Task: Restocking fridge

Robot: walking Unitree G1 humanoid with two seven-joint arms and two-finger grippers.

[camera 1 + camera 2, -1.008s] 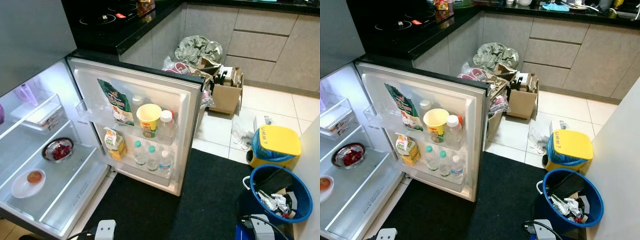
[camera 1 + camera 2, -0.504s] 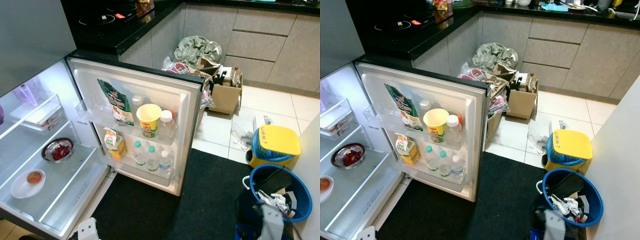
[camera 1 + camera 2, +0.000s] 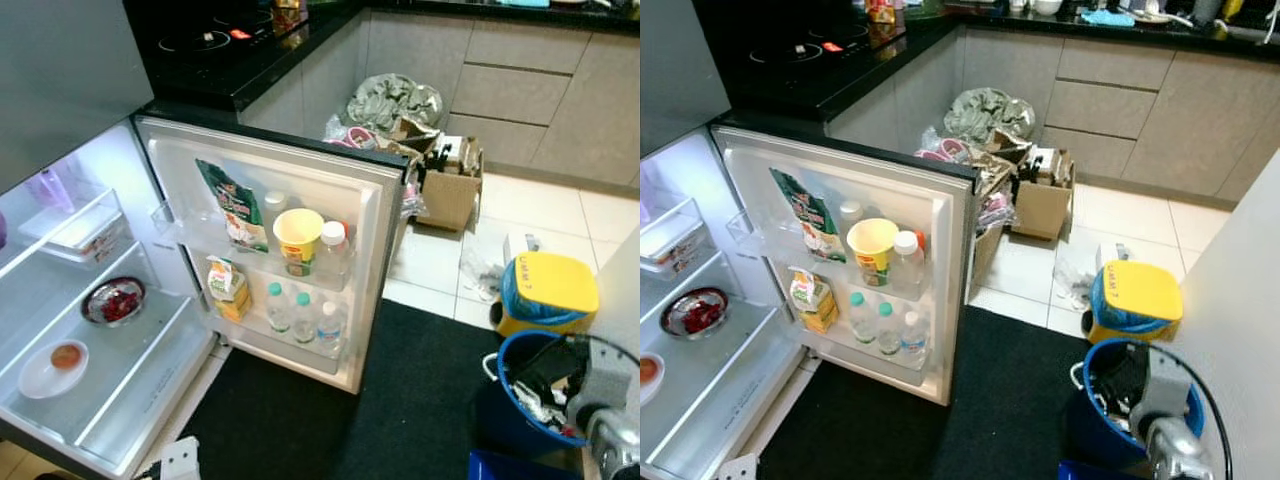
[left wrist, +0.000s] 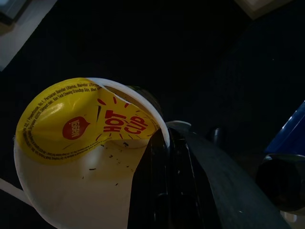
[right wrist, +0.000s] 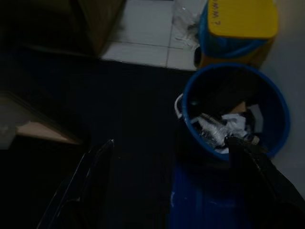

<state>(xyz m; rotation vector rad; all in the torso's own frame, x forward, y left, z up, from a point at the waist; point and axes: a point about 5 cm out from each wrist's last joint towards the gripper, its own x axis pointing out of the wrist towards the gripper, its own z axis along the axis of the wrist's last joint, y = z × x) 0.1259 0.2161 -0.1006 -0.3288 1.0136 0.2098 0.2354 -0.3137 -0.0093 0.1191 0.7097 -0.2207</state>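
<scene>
Grippers inspected: we find the left gripper [image 4: 164, 157] clamped on a noodle cup [image 4: 76, 157] rim, low near the fridge door [image 3: 270, 250]; right gripper [image 5: 171, 186] spread wide, empty, near the blue bin [image 5: 236, 109].

- I see the fridge door [image 3: 330, 200] swung wide open. It sticks out over the black mat [image 3: 400, 400].
- The door racks are packed. A green bag [image 3: 232, 205], a yellow cup [image 3: 298, 238] and a bottle [image 3: 333, 255] stand close together up top. A carton [image 3: 229, 288] and three small bottles [image 3: 301, 318] fill the rack below.
- Inside, the bottom shelf [image 3: 130, 385] has lots of bare room beside the white plate [image 3: 52, 368].
- The same shelf holds a bowl [image 3: 115, 300], with room beside it.
- On my right, a blue bin [image 3: 1130, 400] and a yellow bin [image 3: 1132, 300] block the floor.
- Boxes and bags [image 3: 420, 150] crowd the floor behind the door.
</scene>
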